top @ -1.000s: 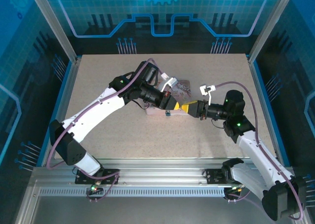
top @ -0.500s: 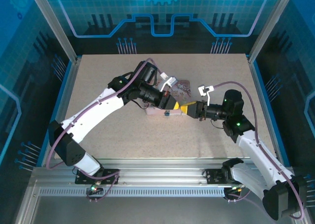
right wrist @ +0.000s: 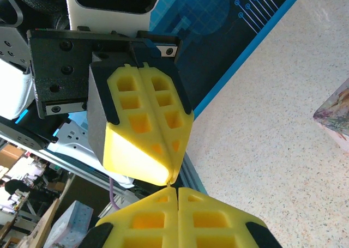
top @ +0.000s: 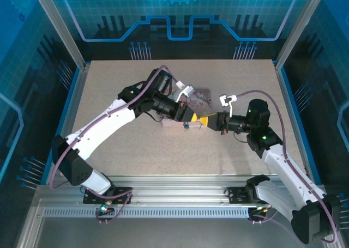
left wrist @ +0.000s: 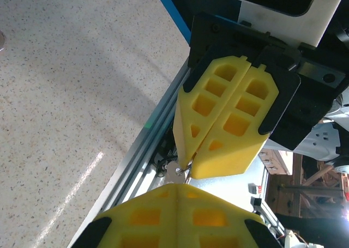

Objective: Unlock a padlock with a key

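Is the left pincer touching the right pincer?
Cannot tell. Left wrist view: right pincer and left pincer nearly meet, a metal piece between.

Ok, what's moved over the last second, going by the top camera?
The right gripper slid a little to the left and closed its jaws; their yellow tips now almost meet. The left arm shifted slightly. The pink box has not moved.

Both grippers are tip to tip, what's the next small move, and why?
Probably open the left gripper slightly. The right gripper is shut on the key, which the left's closed tips still hold too.
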### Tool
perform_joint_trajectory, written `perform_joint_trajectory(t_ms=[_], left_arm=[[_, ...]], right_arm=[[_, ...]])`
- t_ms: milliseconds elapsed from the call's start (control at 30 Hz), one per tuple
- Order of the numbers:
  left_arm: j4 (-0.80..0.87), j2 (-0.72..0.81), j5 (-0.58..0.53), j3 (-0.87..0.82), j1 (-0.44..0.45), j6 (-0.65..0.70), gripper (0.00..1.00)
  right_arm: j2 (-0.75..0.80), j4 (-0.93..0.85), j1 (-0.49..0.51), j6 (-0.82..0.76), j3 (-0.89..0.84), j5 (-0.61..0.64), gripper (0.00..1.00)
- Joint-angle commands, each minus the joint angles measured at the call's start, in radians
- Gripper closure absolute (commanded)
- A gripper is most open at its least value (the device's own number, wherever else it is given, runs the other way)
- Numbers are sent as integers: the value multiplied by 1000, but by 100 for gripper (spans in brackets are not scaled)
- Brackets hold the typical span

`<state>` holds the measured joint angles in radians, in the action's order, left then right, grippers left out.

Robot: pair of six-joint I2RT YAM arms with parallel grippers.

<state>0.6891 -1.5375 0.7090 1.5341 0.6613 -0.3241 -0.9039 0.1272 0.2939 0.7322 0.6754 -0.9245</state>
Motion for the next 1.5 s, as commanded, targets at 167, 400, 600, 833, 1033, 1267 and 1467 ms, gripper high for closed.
perform_joint_trajectory(t_ms=[167, 400, 600, 833, 1033, 1267, 1467], left_arm=[[-63, 36, 32, -28, -20, -42, 100], [-81, 37, 41, -40, -20, -55, 100], [-98, 53, 49, -73, -19, -62, 100], [-134, 54, 70, -74, -19, -81, 91], [-177, 51, 123, -89, -19, -109, 90], [-210, 56, 169, -107, -14, -126, 100], [-249, 63, 170, -121, -10, -144, 100]], right_arm=[[21, -20, 41, -41, 35, -7, 100], [17, -26, 56, -51, 36, 18, 100], [12, -2, 45, -30, 36, 36, 100], [12, -20, 55, -43, 38, 51, 100], [23, -20, 55, -38, 36, 72, 100], [25, -14, 54, -29, 35, 92, 100], [31, -12, 53, -18, 38, 102, 84]])
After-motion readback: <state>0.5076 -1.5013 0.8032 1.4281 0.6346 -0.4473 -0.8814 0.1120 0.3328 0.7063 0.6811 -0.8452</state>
